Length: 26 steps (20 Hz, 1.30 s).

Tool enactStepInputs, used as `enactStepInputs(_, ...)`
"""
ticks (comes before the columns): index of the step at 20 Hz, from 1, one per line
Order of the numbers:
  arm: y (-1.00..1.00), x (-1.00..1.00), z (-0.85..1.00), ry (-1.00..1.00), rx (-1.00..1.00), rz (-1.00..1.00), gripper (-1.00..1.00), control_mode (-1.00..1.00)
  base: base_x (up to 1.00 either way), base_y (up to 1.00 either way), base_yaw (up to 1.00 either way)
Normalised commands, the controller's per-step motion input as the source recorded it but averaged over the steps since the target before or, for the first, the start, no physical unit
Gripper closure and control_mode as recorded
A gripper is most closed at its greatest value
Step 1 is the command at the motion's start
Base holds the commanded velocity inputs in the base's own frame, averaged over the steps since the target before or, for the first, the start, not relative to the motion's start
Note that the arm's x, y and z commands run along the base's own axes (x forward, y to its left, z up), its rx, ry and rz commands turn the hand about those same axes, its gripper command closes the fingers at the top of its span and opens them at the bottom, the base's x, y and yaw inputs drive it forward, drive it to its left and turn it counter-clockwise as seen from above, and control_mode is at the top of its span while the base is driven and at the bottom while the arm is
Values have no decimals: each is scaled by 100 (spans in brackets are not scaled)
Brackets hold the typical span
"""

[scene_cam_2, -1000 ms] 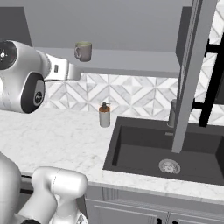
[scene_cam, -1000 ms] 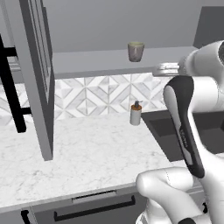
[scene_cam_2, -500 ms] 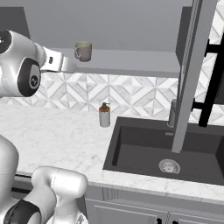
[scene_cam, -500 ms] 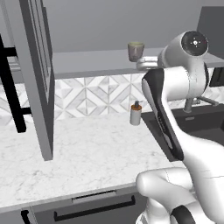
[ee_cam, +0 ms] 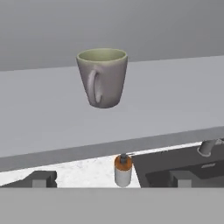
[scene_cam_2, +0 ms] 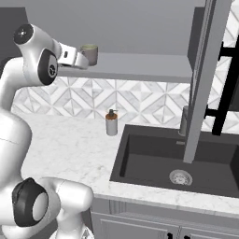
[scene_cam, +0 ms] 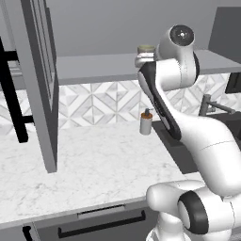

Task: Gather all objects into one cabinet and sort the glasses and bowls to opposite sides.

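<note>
We have swung the spread hand (scene_cam_2: 80,55) up beside the grey handled mug (ee_cam: 102,76) on the shelf (ee_cam: 175,100), grasp next.

A greyish-brown handled cup with a pale green inside (ee_cam: 103,78) stands on a plain grey shelf (ee_cam: 175,100). The white soap bottle with an orange-brown collar (scene_cam_2: 111,123) sits on the white, grey-veined marble tabletop (scene_cam: 94,164), before grey-and-white diamond-patterned wall tiles (scene_cam_2: 140,100); the matte sink (scene_cam_2: 172,158) is black.
</note>
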Motion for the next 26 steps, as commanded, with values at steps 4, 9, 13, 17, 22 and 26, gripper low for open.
enactStepInputs(4,9,66,0,2,0,-9,-100,-100,0,0,0)
enactStepInputs(9,7,55,0,2,0,-9,-100,-100,0,0,0)
enactStepInputs(13,0,45,0,6,0,-5,-100,-100,0,0,0)
enactStepInputs(17,0,39,0,5,0,-3,-100,-100,0,0,0)
enactStepInputs(22,0,44,0,3,0,-4,-100,-100,0,0,0)
enactStepInputs(26,0,37,-1,0,0,-3,-100,-100,0,0,0)
